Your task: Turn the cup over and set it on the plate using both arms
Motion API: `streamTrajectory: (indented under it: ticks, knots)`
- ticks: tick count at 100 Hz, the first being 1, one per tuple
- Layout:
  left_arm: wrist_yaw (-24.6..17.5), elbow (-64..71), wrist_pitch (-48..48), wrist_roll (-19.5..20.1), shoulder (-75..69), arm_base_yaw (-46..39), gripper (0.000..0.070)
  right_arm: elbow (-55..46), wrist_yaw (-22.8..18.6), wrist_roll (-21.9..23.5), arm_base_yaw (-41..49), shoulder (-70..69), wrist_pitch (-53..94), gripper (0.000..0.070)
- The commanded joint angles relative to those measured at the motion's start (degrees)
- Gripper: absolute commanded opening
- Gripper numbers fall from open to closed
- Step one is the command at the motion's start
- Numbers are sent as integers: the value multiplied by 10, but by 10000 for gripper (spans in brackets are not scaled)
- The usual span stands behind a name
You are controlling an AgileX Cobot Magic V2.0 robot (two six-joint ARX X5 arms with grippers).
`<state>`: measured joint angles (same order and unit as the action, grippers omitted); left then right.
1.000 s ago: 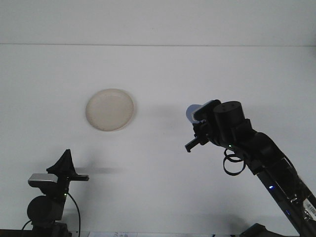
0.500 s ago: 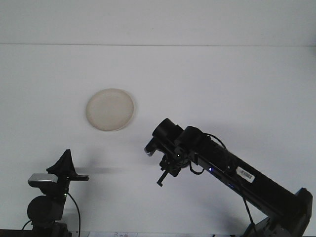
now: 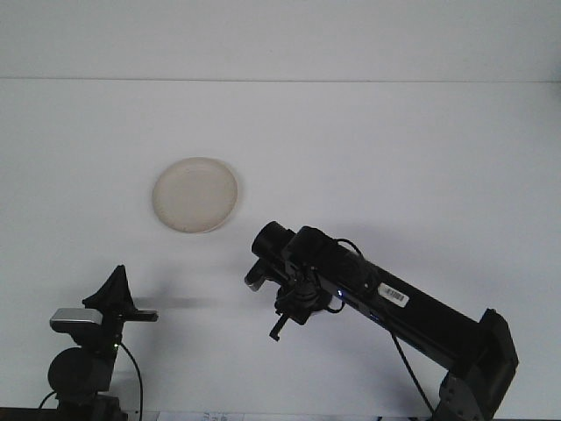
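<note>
The right arm (image 3: 386, 298) stretches low from the lower right of the frame toward its centre, its right gripper (image 3: 263, 281) carrying what appears to be the cup (image 3: 253, 280), though none of it shows; the wrist housing hides the fingers, so whether they are pinching it or merely surrounding it cannot be told. The plate (image 3: 195, 195) lies bare on the white table (image 3: 421, 149) in the upper left of the frame, near the gripper but clearly apart from it. In the lower left corner the left gripper (image 3: 118, 294) stands parked, its opening not readable from this angle. By the look of things the cup is being set down on the table, while any remaining flip and the placing on the plate are both yet to come.
</note>
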<state>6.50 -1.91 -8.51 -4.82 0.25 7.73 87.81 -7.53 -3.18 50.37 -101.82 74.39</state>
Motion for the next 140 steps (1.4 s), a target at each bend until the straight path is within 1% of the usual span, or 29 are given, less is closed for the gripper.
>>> streamTrajectory:
  ticks: [1,5,14,17,20,32,49,64,77,100,113,121,125,133,140]
  knots:
    - [-1,11,-6,9,-1,0,12,12,-4,-3,7,-15,-3,26]
    - [-1,11,-6,9,-1,0,12,12,-5,-2,7,-15,-7,86]
    - [-1,11,-6,9,-1,0,12,13,-7,-2,7,-15,-5,245]
    - [-1,11,-6,9,-1,0,12,15,-7,-2,7,-15,-1,281]
    - [-1,11,-6,9,-1,0,12,19,-7,-3,7,-15,6,297]
    - [-1,11,-6,9,-1,0,12,43,-7,-16,7,-14,30,298]
    - [-1,11,-6,9,-1,0,12,105,-12,-29,7,-12,40,298]
    - [-1,11,-6,9,-1,0,12,143,-15,-57,-13,14,41,299]
    - [-1,11,-6,9,-1,0,12,143,-14,-70,-70,53,41,307]
    - [-1,11,-6,9,-1,0,12,139,-12,-72,-242,119,40,307]
    - [-1,11,-6,9,-1,0,12,101,-24,-67,-341,173,-1,308]
    - [-1,11,-6,9,-1,0,12,51,-26,-29,-400,226,-62,308]
    - [-1,11,-6,21,-1,0,12,20,-26,-10,-423,256,-96,308]
    - [-1,11,-6,61,-1,0,12,-48,-25,9,-456,319,-160,307]
    - [-1,11,-6,63,-1,0,12,-108,-23,18,-471,376,-204,307]
